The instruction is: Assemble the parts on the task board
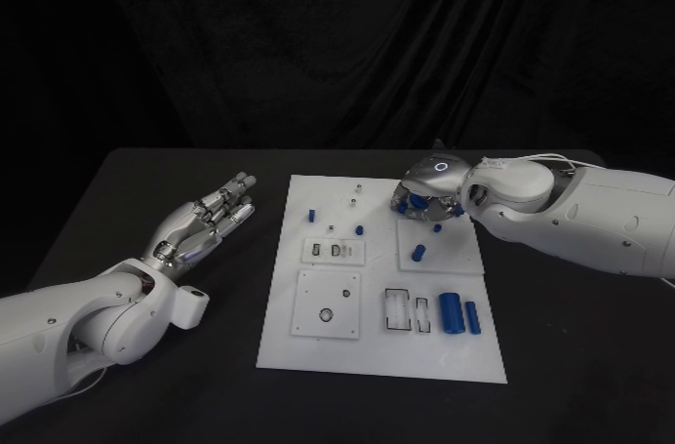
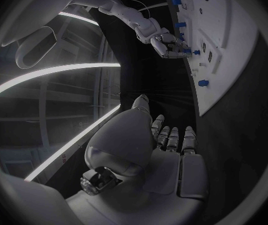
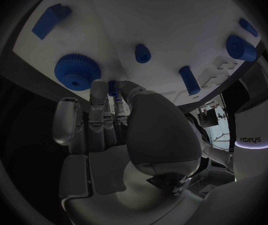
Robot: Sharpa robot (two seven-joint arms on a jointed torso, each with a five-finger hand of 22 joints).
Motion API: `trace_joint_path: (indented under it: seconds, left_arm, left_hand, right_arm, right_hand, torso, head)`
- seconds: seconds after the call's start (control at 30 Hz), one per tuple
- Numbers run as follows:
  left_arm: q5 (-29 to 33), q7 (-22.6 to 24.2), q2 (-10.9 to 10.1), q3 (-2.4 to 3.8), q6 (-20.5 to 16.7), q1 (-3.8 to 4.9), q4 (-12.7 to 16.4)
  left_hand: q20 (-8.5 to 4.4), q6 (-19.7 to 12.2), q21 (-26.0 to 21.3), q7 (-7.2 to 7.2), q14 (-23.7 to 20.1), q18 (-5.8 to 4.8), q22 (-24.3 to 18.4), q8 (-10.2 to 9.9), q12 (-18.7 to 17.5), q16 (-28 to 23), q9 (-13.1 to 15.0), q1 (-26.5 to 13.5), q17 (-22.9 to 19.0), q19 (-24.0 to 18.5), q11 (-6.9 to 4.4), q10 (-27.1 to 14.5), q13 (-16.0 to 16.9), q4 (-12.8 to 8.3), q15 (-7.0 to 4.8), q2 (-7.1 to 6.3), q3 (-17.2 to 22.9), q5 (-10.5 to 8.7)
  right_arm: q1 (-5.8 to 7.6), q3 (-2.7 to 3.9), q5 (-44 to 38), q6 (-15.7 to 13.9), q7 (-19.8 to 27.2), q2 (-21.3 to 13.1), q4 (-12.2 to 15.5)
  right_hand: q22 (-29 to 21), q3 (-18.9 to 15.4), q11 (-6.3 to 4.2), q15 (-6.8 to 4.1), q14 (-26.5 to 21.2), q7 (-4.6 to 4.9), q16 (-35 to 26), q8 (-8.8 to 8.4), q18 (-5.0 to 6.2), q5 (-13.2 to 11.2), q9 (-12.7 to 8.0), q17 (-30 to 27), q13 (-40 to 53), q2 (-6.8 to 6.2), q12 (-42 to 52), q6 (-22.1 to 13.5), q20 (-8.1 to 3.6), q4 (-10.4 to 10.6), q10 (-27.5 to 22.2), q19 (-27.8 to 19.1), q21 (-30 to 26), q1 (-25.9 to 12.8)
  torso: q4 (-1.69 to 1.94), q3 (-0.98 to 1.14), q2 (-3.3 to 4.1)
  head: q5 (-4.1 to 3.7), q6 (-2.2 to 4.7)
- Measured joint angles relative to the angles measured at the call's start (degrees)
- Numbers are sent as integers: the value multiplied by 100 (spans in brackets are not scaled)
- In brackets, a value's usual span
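loose blue parts lie nearest the camera on the task board (image 1: 379, 351): a thick blue cylinder (image 1: 451, 312) and a thinner blue pin (image 1: 473, 318) lie flat just beside two dark-outlined slots (image 1: 408, 311), unplaced. left of them sits a square white block (image 1: 328, 304) with a hole in it, and above that a smaller slotted block (image 1: 335, 251).

further up the board, the right hand (image 1: 426, 198) hovers over the far right panel with its fingers curled down onto something small and blue at their tips; the right wrist view shows a small blue piece (image 3: 112, 88) right at the fingertips (image 3: 98, 91), but whether it is pinched or only touched i cannot tell. near it on the board stand a blue gear (image 3: 76, 71), a short blue peg (image 3: 143, 53) and a slanted blue pin (image 3: 189, 80).

my judgement: the job is early to midway. a few pegs stand upright across the far half, while the near pieces wait for their slots.

the left hand (image 1: 209, 222) rests off the board over the black counter (image 1: 155, 185), fingers straight and apart, holding nothing. it is well apart from the work. the standing pegs crowd the right hand's spot, so it could easily knock them.
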Motion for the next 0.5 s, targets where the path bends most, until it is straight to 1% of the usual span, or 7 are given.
trace_joint_path:
  seconds: [0.1, 0.2, 0.27, 0.3, 0.37, 0.43, 0.5]
  left_arm:
    - [0, 0, 7, 0, 9, 0, -12]
    - [-1, 0, 20, 0, 22, 0, -35]
    - [-1, 0, 27, 0, 29, 0, -46]
    - [-1, 0, 30, 0, 33, 0, -52]
    - [-1, 0, 38, 0, 44, 0, -62]
    - [-2, 0, 42, 0, 50, 0, -71]
    - [-2, 0, 43, 0, 58, 0, -75]
  left_hand:
    - [5, -21, 0, 21, 0, 0, 0, 0, 0, 0, 0, 1, -1, -1, 0, 0, 0, 0, 0, 1, 0, 0]
    - [42, -21, 0, 21, 0, -1, 0, 0, 0, 0, 0, 23, -2, 0, 0, 0, 0, 0, 0, 23, 0, 0]
    - [42, -21, 0, 21, 0, -1, 1, 0, 0, 0, 0, 23, -3, 0, 0, 0, 0, 0, 0, 23, 0, 0]
    - [42, -21, 0, 21, 0, 9, 1, 0, 0, 0, 0, 23, -4, 0, 11, -11, 0, 0, 0, 23, 0, 0]
    - [42, -21, 0, 21, 0, 92, 1, 0, 0, 0, 0, 23, -5, 0, 20, -21, 0, 0, 0, 23, 0, 0]
    - [42, -21, 0, 21, -21, 93, 1, 0, 0, 0, 0, 23, -5, 0, 21, -21, 0, 0, 20, 23, 0, 0]
    - [82, -21, 0, 21, -1, 93, 1, 0, 0, 0, 0, 23, -5, 0, 21, -21, 0, 0, 42, 23, 0, 0]
  right_arm:
    - [-4, 0, 0, -24, 8, 14, -34]
    - [-5, 0, -1, -57, 20, 29, -66]
    - [-5, 0, -1, -82, 29, 37, -78]
    - [-5, 0, -1, -99, 35, 42, -84]
    - [-5, 0, -1, -146, 56, 55, -97]
    - [-5, 0, -2, -193, 76, 62, -102]
    - [-5, 0, -2, -256, 102, 69, -102]
  right_hand:
    - [18, 58, -7, 0, 0, 8, 4, 0, 0, 0, 46, 0, 0, 0, 0, 14, 0, -27, 114, 0, 0, 0]
    - [54, 99, -33, -1, 1, 22, 34, 27, 0, 0, 99, 4, -1, 0, 39, 85, -21, -24, 253, 21, 3, 0]
    - [88, 131, -50, -33, 33, 33, 69, 51, 0, -1, 156, 26, -5, 1, 70, 168, -41, -55, 378, 42, 43, 2]
    - [105, 139, -60, -43, 43, 39, 82, 77, 0, -5, 186, 36, -5, 8, 92, 206, -51, -63, 447, 51, 45, 11]
    - [143, 152, -78, -61, 61, 60, 111, 90, 0, -6, 247, 68, -5, 1, 114, 243, -51, -78, 560, 93, 70, 18]
    - [149, 152, -114, -73, 73, 82, 111, 90, 0, -8, 296, 73, -4, 1, 139, 264, -61, -78, 652, 103, 78, 20]
    - [149, 152, -124, -75, 71, 82, 111, 90, 0, -28, 324, 46, -1, 1, 157, 264, -61, -79, 690, 103, 78, 28]
  torso:
    - [-2, -3, 0]
    - [-3, -8, 0]
    - [-2, -9, 0]
    - [-2, -10, 0]
    - [-2, -12, 1]
    - [-1, -12, 3]
    - [0, -14, 4]
  head:
    - [11, 0]
    - [15, 0]
    - [15, -1]
    - [15, -1]
    - [16, -1]
    - [16, 0]
    - [16, 4]
